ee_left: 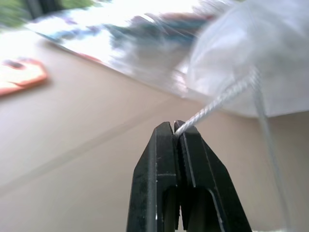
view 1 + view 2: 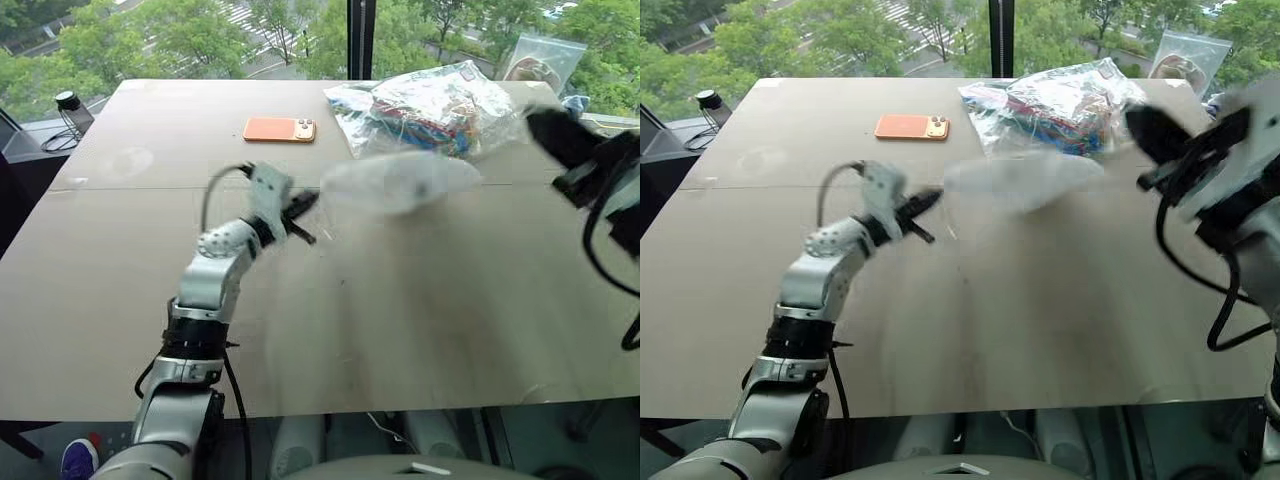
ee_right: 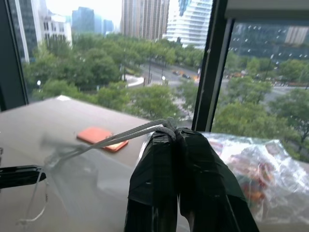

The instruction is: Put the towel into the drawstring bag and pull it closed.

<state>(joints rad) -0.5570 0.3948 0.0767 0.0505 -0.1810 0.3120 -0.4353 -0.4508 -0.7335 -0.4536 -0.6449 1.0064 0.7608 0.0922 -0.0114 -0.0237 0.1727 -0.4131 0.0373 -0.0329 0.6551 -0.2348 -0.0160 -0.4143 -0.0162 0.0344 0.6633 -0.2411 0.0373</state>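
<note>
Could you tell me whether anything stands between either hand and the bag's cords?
Nothing visible does. The left hand is shut on one cord, the right hand on the other, with the bag hanging between them above the table.

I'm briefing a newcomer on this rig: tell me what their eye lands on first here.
First, the drawstring bag, hanging over the middle of the table, strung between both grippers. The left gripper is shut on one white cord, the right gripper on the other cord. Behind lie an orange phone and a clear plastic bag of colourful items.
</note>
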